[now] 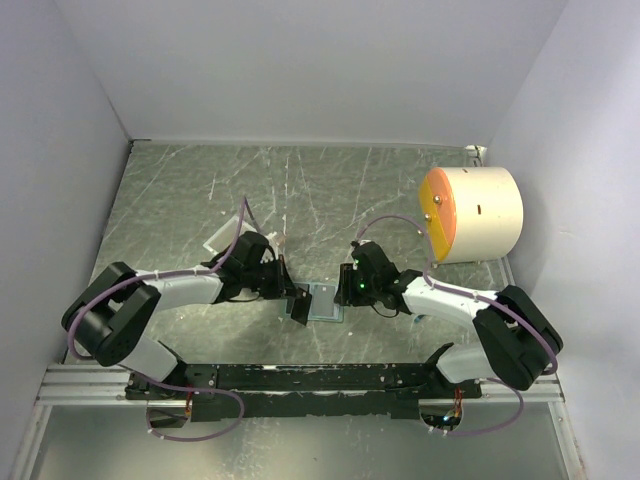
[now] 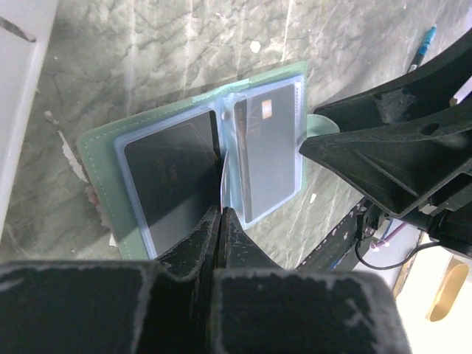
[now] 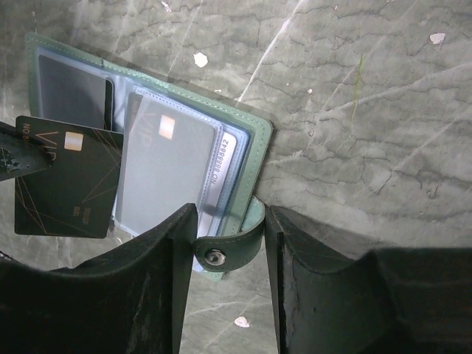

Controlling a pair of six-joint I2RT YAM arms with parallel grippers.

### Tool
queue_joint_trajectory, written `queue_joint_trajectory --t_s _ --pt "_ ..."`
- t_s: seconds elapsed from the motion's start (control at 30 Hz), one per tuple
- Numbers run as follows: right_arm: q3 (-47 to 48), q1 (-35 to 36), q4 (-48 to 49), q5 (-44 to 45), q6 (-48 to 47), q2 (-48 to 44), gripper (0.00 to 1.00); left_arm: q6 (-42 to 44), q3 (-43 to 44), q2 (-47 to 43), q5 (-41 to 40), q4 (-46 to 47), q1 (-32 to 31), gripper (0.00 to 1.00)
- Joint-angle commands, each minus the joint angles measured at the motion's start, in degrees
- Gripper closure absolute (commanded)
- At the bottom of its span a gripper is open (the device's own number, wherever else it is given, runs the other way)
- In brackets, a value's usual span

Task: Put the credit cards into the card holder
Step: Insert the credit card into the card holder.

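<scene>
Mid-insertion: left pincer (image 2: 221, 221) pinches a dark credit card (image 3: 66, 181), and right pincer (image 3: 230, 225) seems clamped on the card holder (image 3: 254, 129) by its snap tab (image 3: 237, 237). Next it probably needs the card's edge squared up, then slid in.

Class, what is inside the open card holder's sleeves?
Through the card holder's clear sleeves, a dark credit card shows on one leaf and a second card on the other. Sleeves stacked beneath are covered; their contents cannot be seen.
</scene>
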Motion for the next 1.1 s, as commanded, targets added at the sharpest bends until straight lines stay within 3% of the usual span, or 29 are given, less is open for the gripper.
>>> queue_joint_trajectory --t_s 0.0,0.53,1.07 --pt "-0.6 0.21 1.58 -0.27 -0.89 -0.32 0.58 -1.05 0.73 0.72 3.2 4.06 0.19 0.93" --pt "-2.05 0.1 3.43 -0.6 0.14 -1.04 0.58 -1.0 2.6 -3.33 0.71 -1.03 0.06 0.93" --pt "-1.23 0.22 3.13 -0.4 -0.43 -0.41 0.58 -0.94 1.79 1.23 0.53 0.75 -0.15 0.93"
